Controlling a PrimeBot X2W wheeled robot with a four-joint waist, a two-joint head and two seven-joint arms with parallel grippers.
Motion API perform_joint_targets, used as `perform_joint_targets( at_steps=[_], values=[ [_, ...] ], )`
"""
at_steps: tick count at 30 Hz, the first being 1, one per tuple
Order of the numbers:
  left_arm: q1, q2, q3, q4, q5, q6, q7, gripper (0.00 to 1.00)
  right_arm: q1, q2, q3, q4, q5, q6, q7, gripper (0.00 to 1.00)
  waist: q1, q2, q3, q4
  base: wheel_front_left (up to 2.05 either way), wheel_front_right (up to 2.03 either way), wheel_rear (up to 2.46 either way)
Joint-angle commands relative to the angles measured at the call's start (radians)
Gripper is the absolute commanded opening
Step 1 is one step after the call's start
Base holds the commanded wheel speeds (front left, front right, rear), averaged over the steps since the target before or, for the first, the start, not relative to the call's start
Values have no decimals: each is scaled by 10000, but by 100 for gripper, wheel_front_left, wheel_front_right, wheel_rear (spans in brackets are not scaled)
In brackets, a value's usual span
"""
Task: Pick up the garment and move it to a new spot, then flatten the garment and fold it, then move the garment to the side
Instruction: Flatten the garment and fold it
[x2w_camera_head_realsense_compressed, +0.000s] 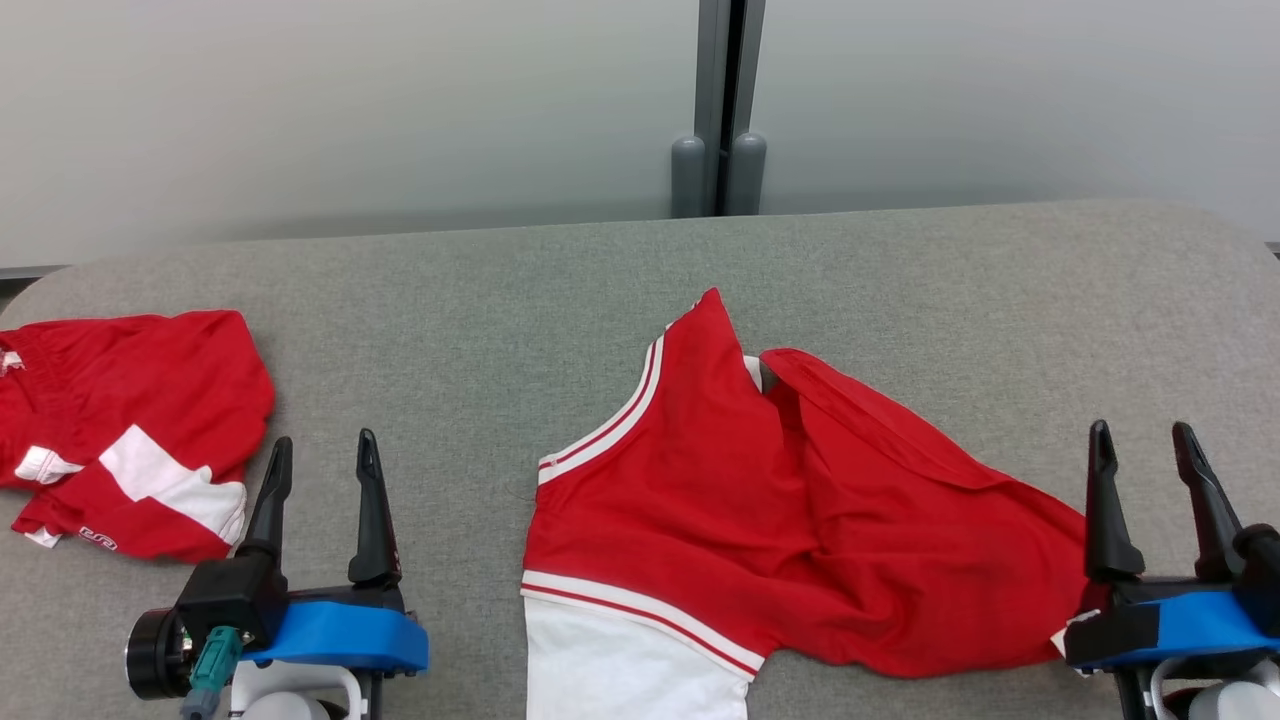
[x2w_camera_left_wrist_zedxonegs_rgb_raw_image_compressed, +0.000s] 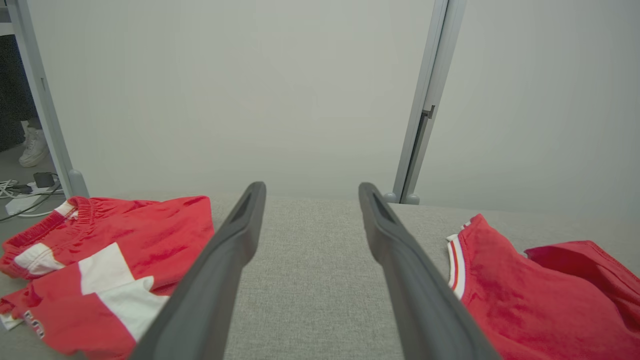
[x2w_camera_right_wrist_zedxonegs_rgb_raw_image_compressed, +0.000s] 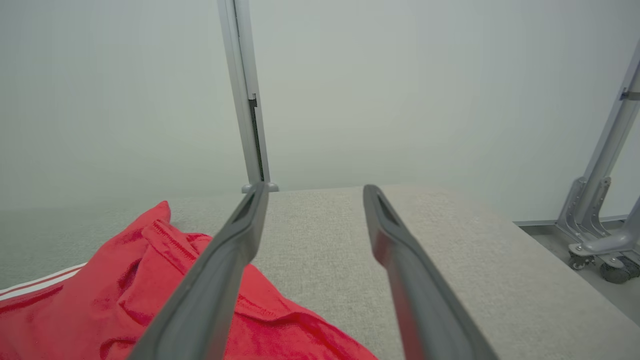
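Note:
A red garment (x2w_camera_head_realsense_compressed: 800, 500) with white striped trim and a white panel lies rumpled on the grey padded table (x2w_camera_head_realsense_compressed: 900, 270), centre to right. It also appears at the right of the left wrist view (x2w_camera_left_wrist_zedxonegs_rgb_raw_image_compressed: 530, 290) and the lower left of the right wrist view (x2w_camera_right_wrist_zedxonegs_rgb_raw_image_compressed: 125, 280). My right gripper (x2w_camera_head_realsense_compressed: 1141, 426) is open just past the garment's right end, nothing between its fingers (x2w_camera_right_wrist_zedxonegs_rgb_raw_image_compressed: 314, 186). My left gripper (x2w_camera_head_realsense_compressed: 325, 437) is open at the lower left, over bare table (x2w_camera_left_wrist_zedxonegs_rgb_raw_image_compressed: 310, 186), left of the garment.
A second red and white garment (x2w_camera_head_realsense_compressed: 140, 400) lies bunched at the table's left edge (x2w_camera_left_wrist_zedxonegs_rgb_raw_image_compressed: 115, 245). A grey partition post (x2w_camera_head_realsense_compressed: 718, 100) stands behind the table. A person's shoe (x2w_camera_left_wrist_zedxonegs_rgb_raw_image_compressed: 34, 145) and cables (x2w_camera_left_wrist_zedxonegs_rgb_raw_image_compressed: 20, 192) are on the floor left; a wheeled stand (x2w_camera_right_wrist_zedxonegs_rgb_raw_image_compressed: 600, 250) is right.

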Motion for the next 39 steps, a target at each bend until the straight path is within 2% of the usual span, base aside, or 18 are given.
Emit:
perform_joint_targets(
  at_steps=[1,7,12,18,27,34,39],
  values=[
    [58,-9,73,14,85,-50,-27,100,-122,58,199,-371,-112,5,-66,100,0,0,-36,17,0,0,0],
    [142,-11,109,25,159,-109,-27,100,147,96,997,-1442,-353,5,-79,100,0,0,-115,100,0,0,0],
    [181,-11,106,36,198,-134,-27,100,371,92,1464,-1223,-275,5,-79,100,0,0,-155,153,0,0,0],
    [-32,34,12,68,381,-215,-27,100,383,93,1438,-938,-291,5,-80,100,0,0,-137,104,0,0,0],
    [-1814,239,-1013,737,861,-705,35,100,104,95,1474,-710,-355,5,-79,100,0,0,108,-121,0,0,0],
    [-3238,368,-1949,2004,768,-965,749,100,-74,92,1522,-585,-317,5,-71,100,0,0,515,-469,0,0,0],
    [-3636,597,-2608,3157,601,-1032,1291,100,-218,93,1519,-506,-273,5,-72,100,0,0,814,-731,0,0,0]
  ],
)
